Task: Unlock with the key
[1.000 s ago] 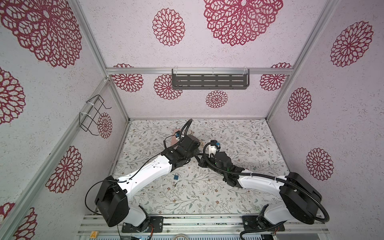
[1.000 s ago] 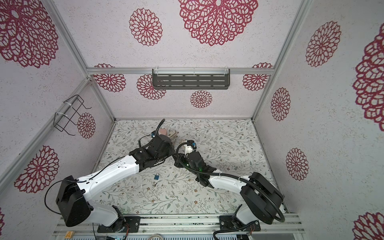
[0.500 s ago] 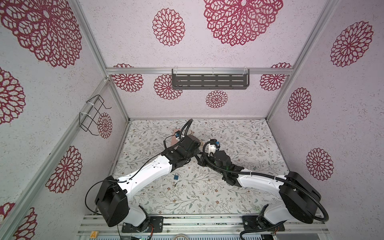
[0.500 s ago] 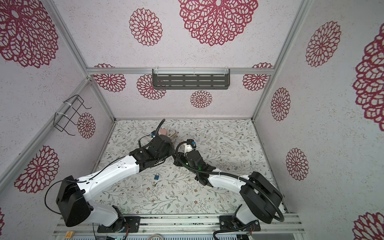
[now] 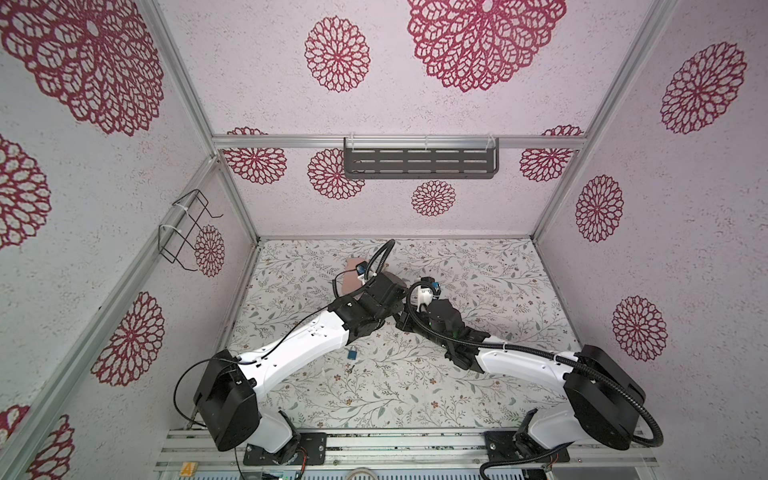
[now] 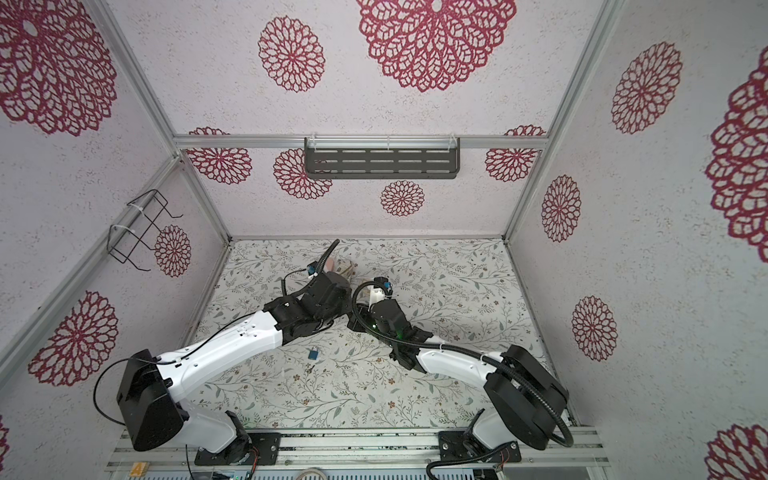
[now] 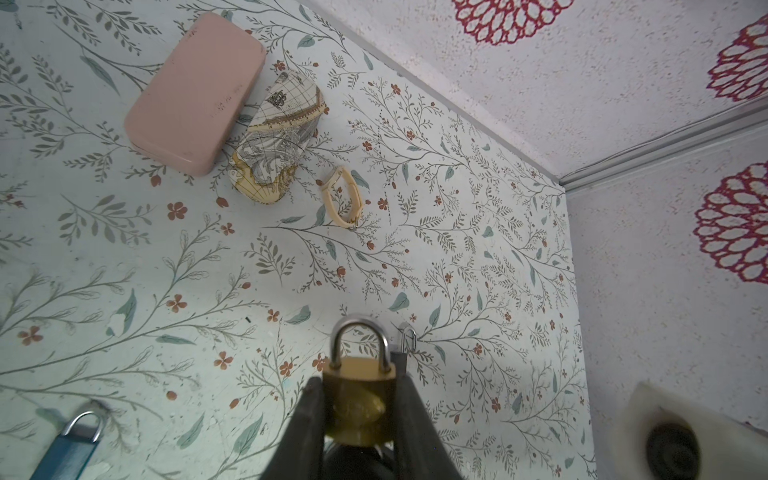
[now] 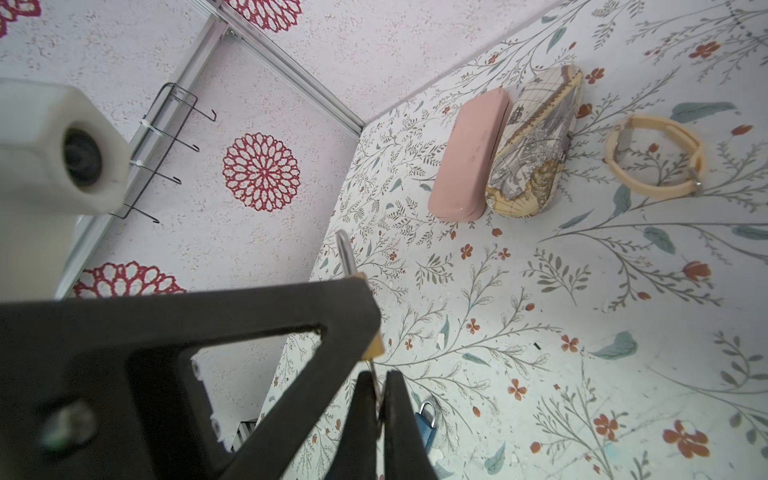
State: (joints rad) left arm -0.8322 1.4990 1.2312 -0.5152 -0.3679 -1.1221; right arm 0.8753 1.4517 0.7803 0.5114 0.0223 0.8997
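The left arm (image 5: pixel 299 353) and right arm (image 5: pixel 519 361) stretch low and inward over the tabletop (image 5: pixel 478 282), wrists almost meeting. The left claw (image 7: pixel 359 388) clamps a brass padlock (image 7: pixel 358 395) by its sides. The right claw (image 8: pixel 379 390), tips pinched on a thin key (image 8: pixel 373 376), sits at the padlock's base.

1. Pale speckled walls (image 5: pixel 374 216), printed with dark red lace rosettes.
2. Counter (image 5: pixel 478 270) covered in a leafy sprig pattern with small rust flowers.
3. Dark slotted shelf (image 5: pixel 419 163) hangs from the back wall's aluminium rail (image 5: pixel 291 141).
4. Black wire rack (image 5: pixel 185 230) tied to the left wall's rail.
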